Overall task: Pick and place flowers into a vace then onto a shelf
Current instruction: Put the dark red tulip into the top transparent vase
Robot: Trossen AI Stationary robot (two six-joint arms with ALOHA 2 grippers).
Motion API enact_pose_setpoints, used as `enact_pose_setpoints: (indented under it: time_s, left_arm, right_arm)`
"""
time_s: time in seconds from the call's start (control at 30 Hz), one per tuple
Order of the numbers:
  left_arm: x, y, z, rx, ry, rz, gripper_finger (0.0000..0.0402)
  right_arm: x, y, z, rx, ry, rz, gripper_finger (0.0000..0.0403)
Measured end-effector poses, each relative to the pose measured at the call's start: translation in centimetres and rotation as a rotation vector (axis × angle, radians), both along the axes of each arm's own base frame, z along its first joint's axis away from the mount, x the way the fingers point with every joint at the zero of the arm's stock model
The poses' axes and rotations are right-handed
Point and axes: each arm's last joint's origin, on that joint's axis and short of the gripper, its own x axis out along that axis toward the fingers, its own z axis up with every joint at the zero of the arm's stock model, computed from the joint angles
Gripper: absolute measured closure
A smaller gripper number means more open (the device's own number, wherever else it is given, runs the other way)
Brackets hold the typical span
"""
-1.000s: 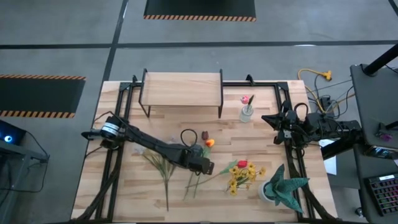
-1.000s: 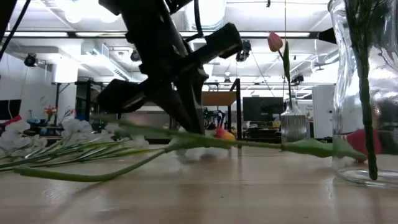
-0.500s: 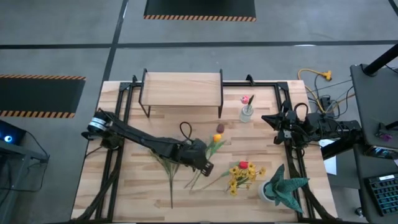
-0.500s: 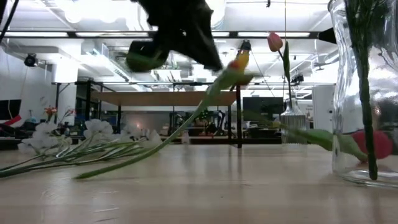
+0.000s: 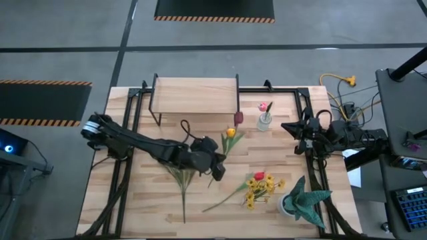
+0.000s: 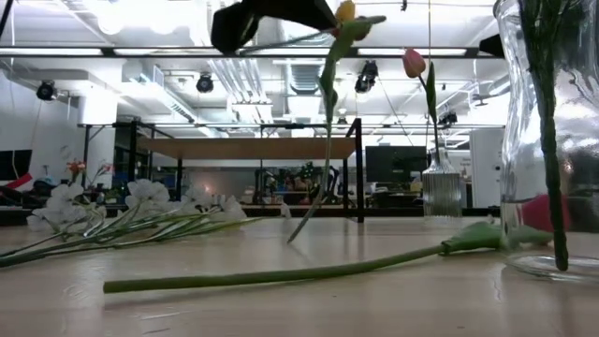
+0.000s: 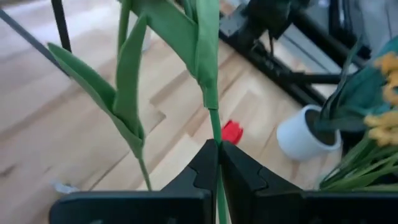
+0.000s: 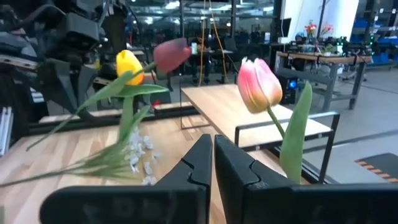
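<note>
Lifted clear of the table since a second ago, the yellow-orange tulip (image 5: 230, 133) and maroon tulip (image 5: 238, 118) are pinched by the left gripper (image 5: 215, 162), heads pointing toward the glass vase (image 5: 265, 121) beside the waiting right gripper's (image 5: 285, 127) pressed-together fingers.

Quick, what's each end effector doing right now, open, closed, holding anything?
Left end effector: closed on the stems of the yellow tulip and the maroon tulip, lifted off the table.
Right end effector: closed, empty, at the table's right edge.
</note>
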Motion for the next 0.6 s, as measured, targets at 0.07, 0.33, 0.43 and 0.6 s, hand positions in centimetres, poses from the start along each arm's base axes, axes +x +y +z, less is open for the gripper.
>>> enact_pose_setpoints:
  time_s: [0.07, 0.33, 0.43, 0.6]
  left_arm:
    - [-0.2, 0.1, 0.8, 0.011, -0.039, -0.014, 0.0401]
    - [-1.3, -0.4, 2.9, -0.138, -0.095, -0.231, 0.0401]
    - [-1.6, -0.6, 3.4, -0.229, -0.095, -0.314, 0.0401]
    - [-2.1, -0.6, 4.3, -0.233, -0.132, -0.376, 0.0401]
  right_arm:
    - [0.0, 0.0, 0.1, -0.014, -0.002, -0.001, 0.0386]
    - [0.0, 0.0, 0.1, -0.037, 0.005, -0.004, 0.0356]
    - [0.0, 0.0, 0.1, -0.038, 0.005, -0.009, 0.0347]
    - [0.0, 0.0, 0.1, -0.04, 0.005, -0.009, 0.0335]
